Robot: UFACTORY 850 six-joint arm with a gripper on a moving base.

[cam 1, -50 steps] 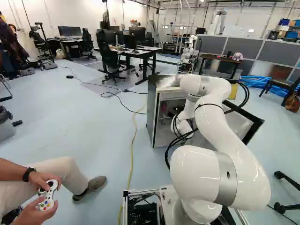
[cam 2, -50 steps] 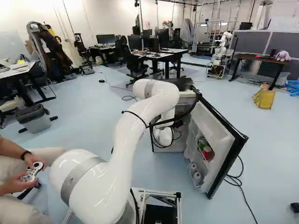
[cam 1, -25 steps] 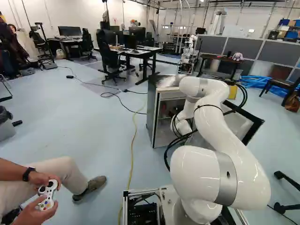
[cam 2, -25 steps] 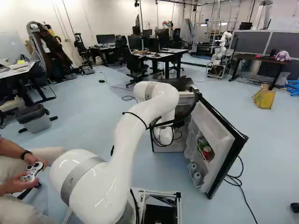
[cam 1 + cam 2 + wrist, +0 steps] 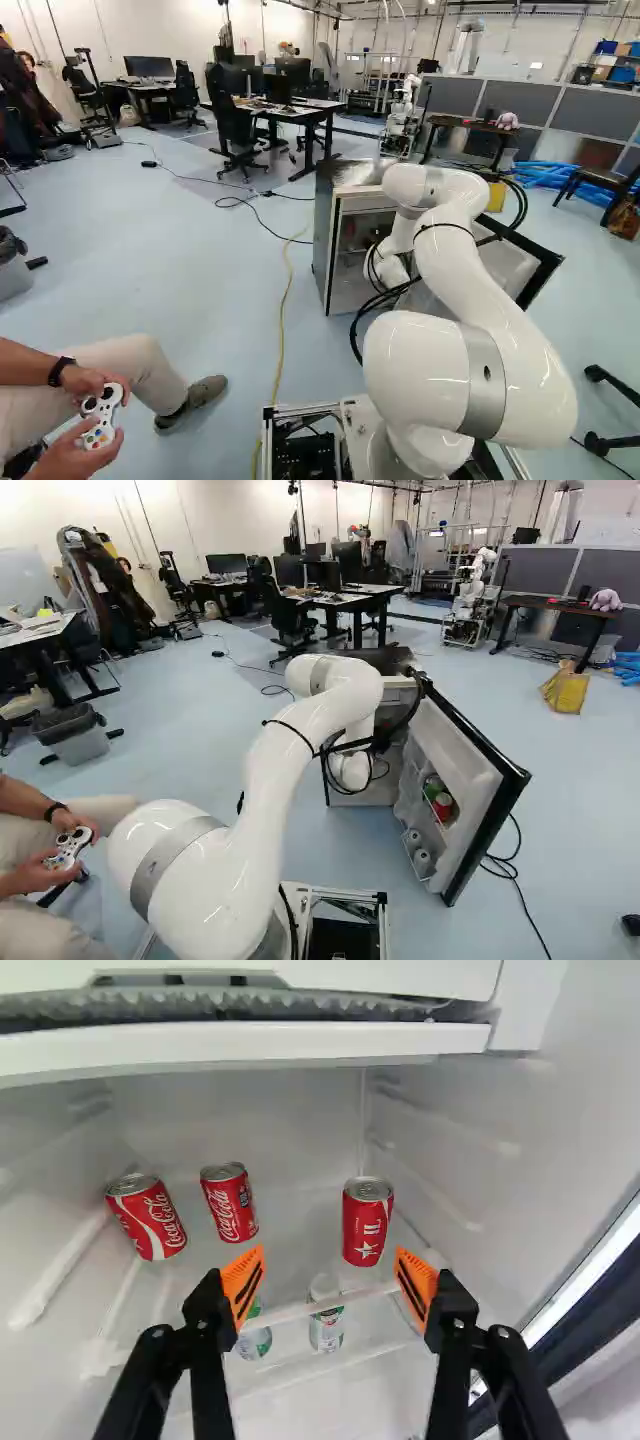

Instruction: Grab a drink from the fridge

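Outer can: the red-and-white metal can (image 5: 147, 1217) nearest one side wall of the open white-lined fridge (image 5: 280, 1110); it sits outside my grip line, so I leave it alone.
Middle can: a second red metal can (image 5: 229, 1202), just beside the first; reaching for it would call for a sideways shift.
Bottles: two small clear bottles with green on them (image 5: 255, 1342) (image 5: 326, 1328), below the clear shelf (image 5: 290, 1310); I should keep my fingers above its front edge.
Hand: my black hand (image 5: 331, 1260) is spread wide, nothing between its orange pads (image 5: 243, 1278).
Star can: the red metal can with a white star (image 5: 367, 1222) looks upright on the shelf, ahead of my gap but nearer one finger. I judge it the easiest drink; I'd centre on it first, ease in level, then close evenly, so neither fingertip tips it.
Door: the black-edged white door (image 5: 455, 755) stands open; I should back out straight, clear of it.
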